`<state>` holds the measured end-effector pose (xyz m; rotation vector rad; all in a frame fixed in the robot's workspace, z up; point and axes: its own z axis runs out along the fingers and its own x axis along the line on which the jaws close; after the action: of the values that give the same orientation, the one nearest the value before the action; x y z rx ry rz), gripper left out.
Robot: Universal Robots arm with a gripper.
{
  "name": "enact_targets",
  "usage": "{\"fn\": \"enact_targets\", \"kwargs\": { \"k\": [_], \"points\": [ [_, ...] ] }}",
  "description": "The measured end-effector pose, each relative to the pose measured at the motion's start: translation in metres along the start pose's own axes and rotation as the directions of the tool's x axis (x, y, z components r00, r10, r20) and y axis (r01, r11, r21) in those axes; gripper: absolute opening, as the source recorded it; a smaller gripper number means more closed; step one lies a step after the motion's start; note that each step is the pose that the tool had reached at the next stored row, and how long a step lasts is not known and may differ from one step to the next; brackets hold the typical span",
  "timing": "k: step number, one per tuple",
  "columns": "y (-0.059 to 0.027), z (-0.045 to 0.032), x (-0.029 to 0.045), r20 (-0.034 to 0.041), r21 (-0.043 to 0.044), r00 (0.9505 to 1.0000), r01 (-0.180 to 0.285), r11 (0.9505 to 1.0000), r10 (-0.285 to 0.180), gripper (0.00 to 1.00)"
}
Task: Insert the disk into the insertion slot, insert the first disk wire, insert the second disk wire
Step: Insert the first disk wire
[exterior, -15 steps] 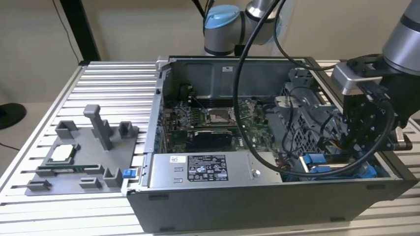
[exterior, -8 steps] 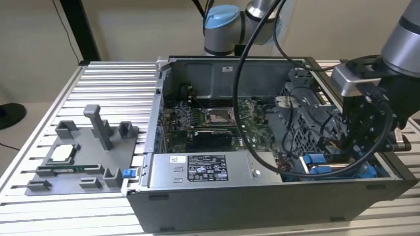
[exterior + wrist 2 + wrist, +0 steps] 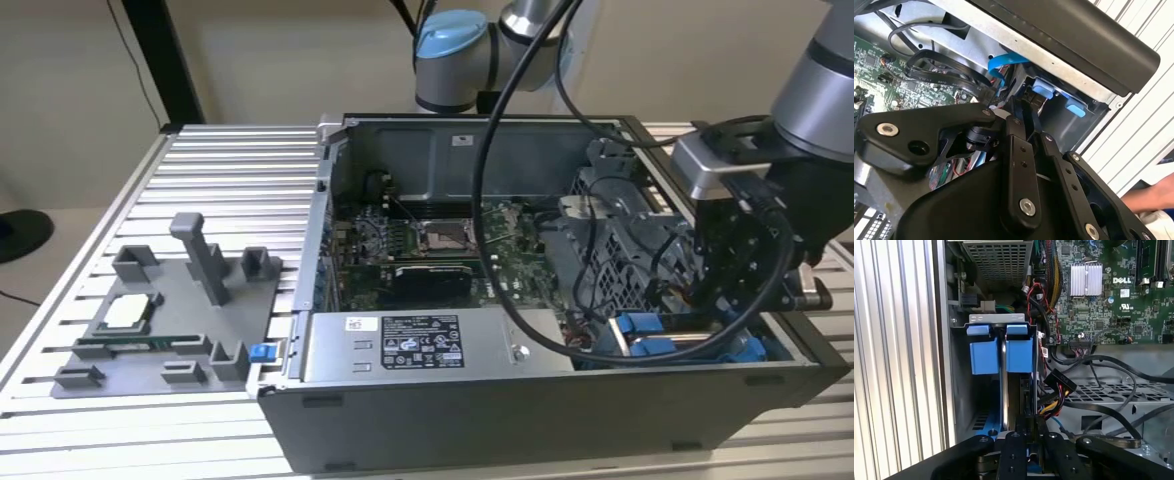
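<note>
A ribbed aluminium table is carrying the whole scene in front of a plain beige wall, and one open computer case is lying on it. The disk is sitting upright in the insertion slot, in the corner at about four o'clock of the case's inside as the exterior view shows it. The single gripper is hanging just beside the disk's outer end, its fingers drawn close together with a slim gap between them; whether they are pinching anything I cannot tell. Of the disk, the first wrist view is showing two bright blue tabs side by side, with one thin silver strip running between them. Just beside the slot, one black plug with yellow and red wires is hanging among several black cables. Beyond them one green motherboard is lying flat, carrying one silver finned heatsink. In the exterior view one grey labelled power-supply box is filling the case at about six o'clock, and one grey fixture tray is resting on the table at nine o'clock of the case. The one arm is coming down from two o'clock. In the second wrist view a person's bare arm is showing past the table's edge.
</note>
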<state>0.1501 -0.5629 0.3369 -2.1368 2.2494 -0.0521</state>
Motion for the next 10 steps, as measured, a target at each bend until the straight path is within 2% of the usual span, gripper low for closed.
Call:
{"fn": "enact_targets", "kwargs": {
  "k": [10],
  "points": [
    [0.0004, 0.0055, 0.0, -0.0002, 0.0001, 1.0, -0.002, 1.0, 0.002, 0.0]
  ]
}}
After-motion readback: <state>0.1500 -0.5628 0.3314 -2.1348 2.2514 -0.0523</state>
